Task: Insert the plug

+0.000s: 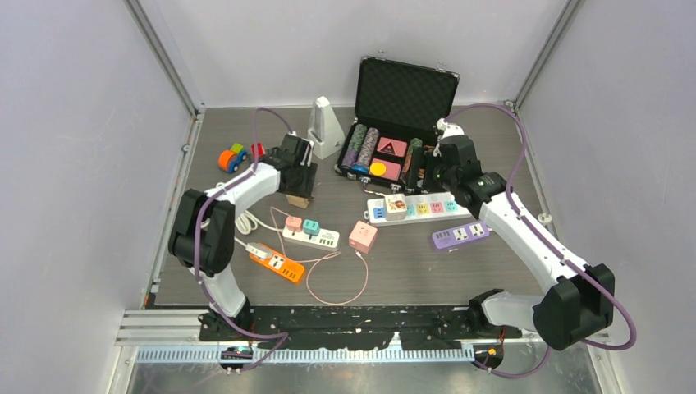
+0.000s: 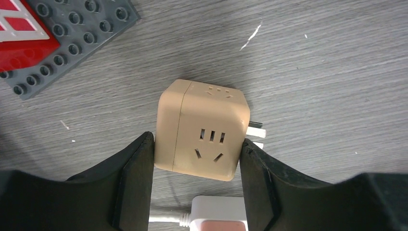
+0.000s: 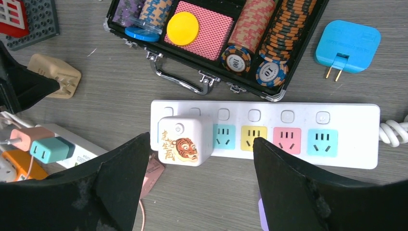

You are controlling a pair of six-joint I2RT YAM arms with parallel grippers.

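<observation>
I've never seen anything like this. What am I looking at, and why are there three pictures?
Two robot arms stand at a table. The wide picture looks down from above; the other two come from a camera on each wrist, so the black shapes at the bottom are that arm's own fingers. The left fingers flank a tan socket cube; they already press it. The right fingers hang open above a white power strip carrying a tiger-printed cube. A poker chip case lies beyond.
</observation>
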